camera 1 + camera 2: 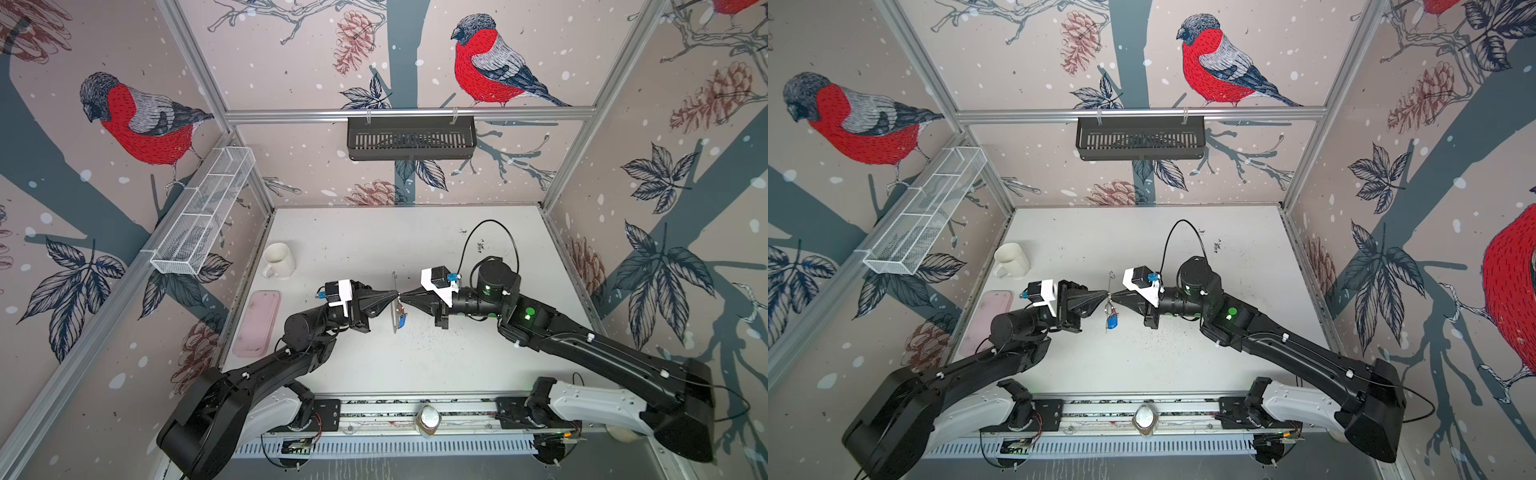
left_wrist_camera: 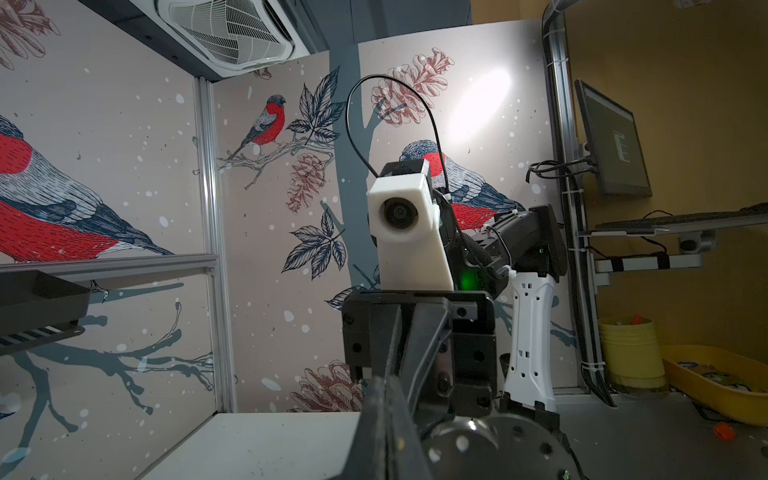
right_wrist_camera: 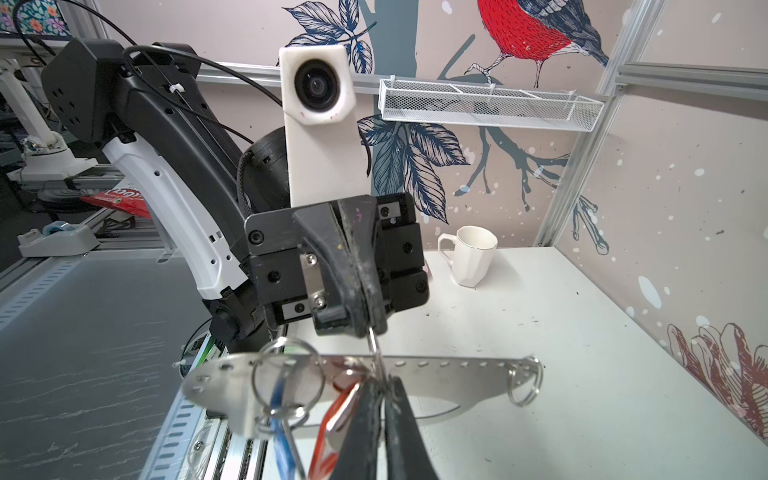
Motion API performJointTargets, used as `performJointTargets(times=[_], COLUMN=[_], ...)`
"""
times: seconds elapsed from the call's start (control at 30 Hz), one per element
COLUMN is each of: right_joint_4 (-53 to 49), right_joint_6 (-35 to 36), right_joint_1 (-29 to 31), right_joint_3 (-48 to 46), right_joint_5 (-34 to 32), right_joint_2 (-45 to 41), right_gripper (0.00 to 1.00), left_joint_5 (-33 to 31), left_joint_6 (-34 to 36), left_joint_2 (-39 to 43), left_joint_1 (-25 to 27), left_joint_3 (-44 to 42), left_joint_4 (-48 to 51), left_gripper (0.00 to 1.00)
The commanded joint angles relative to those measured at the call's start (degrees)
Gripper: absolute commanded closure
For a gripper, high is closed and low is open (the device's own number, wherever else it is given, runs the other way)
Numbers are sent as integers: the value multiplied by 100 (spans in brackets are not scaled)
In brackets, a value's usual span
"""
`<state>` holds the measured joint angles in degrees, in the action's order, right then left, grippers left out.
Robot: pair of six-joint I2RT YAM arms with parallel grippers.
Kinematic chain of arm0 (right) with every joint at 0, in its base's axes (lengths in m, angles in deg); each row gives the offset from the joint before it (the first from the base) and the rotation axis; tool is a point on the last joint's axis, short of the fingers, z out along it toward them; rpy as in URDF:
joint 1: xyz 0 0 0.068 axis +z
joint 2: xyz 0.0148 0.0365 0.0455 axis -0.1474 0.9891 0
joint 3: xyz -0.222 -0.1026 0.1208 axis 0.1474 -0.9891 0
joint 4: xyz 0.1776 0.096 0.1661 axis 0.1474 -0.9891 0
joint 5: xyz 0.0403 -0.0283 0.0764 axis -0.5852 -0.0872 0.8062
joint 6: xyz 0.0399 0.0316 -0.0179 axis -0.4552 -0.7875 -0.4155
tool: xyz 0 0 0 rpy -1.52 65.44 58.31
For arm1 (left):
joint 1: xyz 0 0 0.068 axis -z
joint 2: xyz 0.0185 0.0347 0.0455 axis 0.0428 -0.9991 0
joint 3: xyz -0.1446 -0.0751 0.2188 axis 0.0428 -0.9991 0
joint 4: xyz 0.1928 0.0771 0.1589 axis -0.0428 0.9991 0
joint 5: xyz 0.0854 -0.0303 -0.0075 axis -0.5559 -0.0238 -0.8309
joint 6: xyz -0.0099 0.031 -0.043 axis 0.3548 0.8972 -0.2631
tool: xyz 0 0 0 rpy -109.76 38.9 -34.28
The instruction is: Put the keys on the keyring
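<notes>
- Your right gripper sits nearest the lens. Its fingers are pressed together at the edge of the keyring, just beside a thin wire loop. You cannot tell whether they pinch the plate or the loop.
- That keyring, a flat metal plate with a row of small holes, is held in mid-air over the middle of the table. It shows edge-on in both top views, between the two gripper tips.
- Your keys hang from it. The blue tag is on a large split ring, and the red tag is just beside the right fingers. Whether either is fully threaded is unclear.
- Your left gripper faces the right one tip to tip, clamped shut on the wire loop.
- You appear to be in the threading step itself, with lifting and lining up already done and the red-tagged key probably the one being worked on.
- Next, hold the left grip steady as an anchor and use small, slow moves on the right to walk the key round the loop. The wire is thin and may slip, and the plate can swing.
- The white mug and the pink tray lie well apart, out of the way.
</notes>
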<state>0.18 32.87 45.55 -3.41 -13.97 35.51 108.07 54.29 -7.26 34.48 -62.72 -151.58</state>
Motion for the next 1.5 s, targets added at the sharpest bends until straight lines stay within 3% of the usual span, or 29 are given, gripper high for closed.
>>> performJointTargets(times=[0.0,0.73,1.0,1.47], right_joint_4=[91,241,165,-190], right_joint_6=[-10,-77,-30,206], right_joint_1=[47,47,47,32], right_joint_3=[76,144,206,362], right_joint_5=[61,-103,-89,-158], right_joint_2=[6,50,136,140], right_gripper=[92,88,99,100], left_joint_5=[83,156,161,90], left_joint_6=[-133,-337,-335,-379], left_joint_2=[-32,-160,-140,-141], left_joint_1=[-4,-73,-74,-142], left_joint_3=[7,9,-9,-84], left_joint_4=[-784,-1078,-1083,-1070], left_gripper=[100,100,100,100])
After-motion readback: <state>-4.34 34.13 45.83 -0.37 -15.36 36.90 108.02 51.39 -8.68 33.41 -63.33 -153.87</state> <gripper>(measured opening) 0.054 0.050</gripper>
